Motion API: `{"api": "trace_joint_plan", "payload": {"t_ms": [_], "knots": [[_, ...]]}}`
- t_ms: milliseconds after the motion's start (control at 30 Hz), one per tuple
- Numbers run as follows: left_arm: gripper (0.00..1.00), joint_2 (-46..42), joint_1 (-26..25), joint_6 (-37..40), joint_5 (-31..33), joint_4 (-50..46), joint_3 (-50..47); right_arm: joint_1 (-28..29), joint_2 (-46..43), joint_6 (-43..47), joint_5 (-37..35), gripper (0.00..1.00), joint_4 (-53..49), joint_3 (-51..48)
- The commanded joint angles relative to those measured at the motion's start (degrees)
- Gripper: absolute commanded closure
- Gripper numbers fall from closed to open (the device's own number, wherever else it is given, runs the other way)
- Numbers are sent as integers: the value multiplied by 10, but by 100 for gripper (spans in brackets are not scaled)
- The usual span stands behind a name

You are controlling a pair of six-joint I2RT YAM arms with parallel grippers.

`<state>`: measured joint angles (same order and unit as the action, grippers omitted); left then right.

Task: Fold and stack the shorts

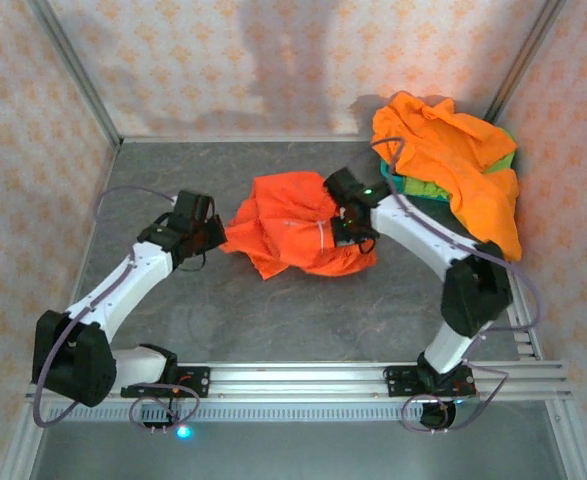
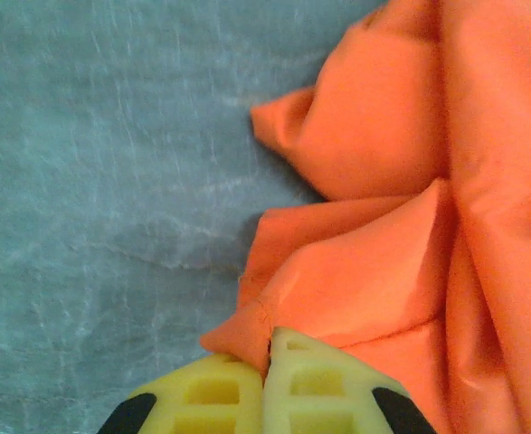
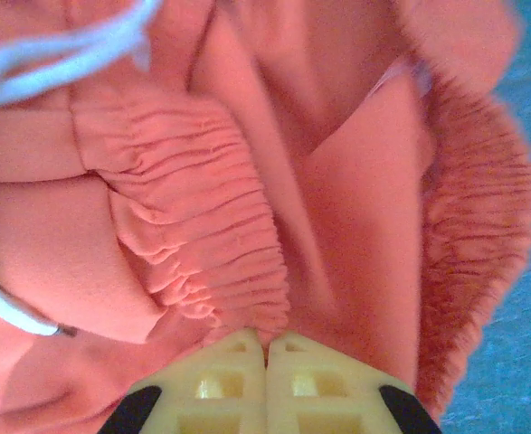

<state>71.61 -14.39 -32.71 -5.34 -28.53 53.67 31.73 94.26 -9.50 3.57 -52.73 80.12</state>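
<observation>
One pair of bright orange shorts (image 1: 293,232) lies crumpled in the middle of the grey table. My left gripper (image 1: 219,236) is at its left edge, and the left wrist view has the yellow jaws (image 2: 267,342) shut on a fold of the orange cloth (image 2: 383,271). My right gripper (image 1: 349,226) is on the right side of the same pair; its jaws (image 3: 267,340) are shut on the gathered elastic waist (image 3: 220,244). A pale drawstring (image 3: 66,50) loops at the upper left. More orange shorts (image 1: 453,150) are heaped at the back right over a lime-green pair (image 1: 428,190).
A teal mesh basket (image 1: 399,182) sits under the heap in the back right corner, close behind my right arm. Patterned walls enclose the table on three sides. Bare grey tabletop (image 1: 303,320) lies in front of the shorts, ending at the aluminium rail (image 1: 303,378) with the arm bases.
</observation>
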Motion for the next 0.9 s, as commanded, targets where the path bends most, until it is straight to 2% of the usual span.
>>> {"api": "trace_joint_plan", "payload": {"t_ms": [0, 267, 467, 700, 867], "knots": [[100, -25, 27, 54, 49, -48, 63, -34, -71, -10, 20, 100, 37, 23], [100, -48, 98, 121, 39, -101, 179, -136, -171, -34, 101, 100, 107, 5], [100, -60, 124, 158, 38, -111, 192, -169, -224, -52, 108, 100, 152, -47], [100, -35, 149, 139, -8, -92, 167, -181, -218, -57, 111, 100, 166, -59], [100, 34, 170, 127, -38, -67, 226, -181, -170, -67, 121, 100, 220, -8]]}}
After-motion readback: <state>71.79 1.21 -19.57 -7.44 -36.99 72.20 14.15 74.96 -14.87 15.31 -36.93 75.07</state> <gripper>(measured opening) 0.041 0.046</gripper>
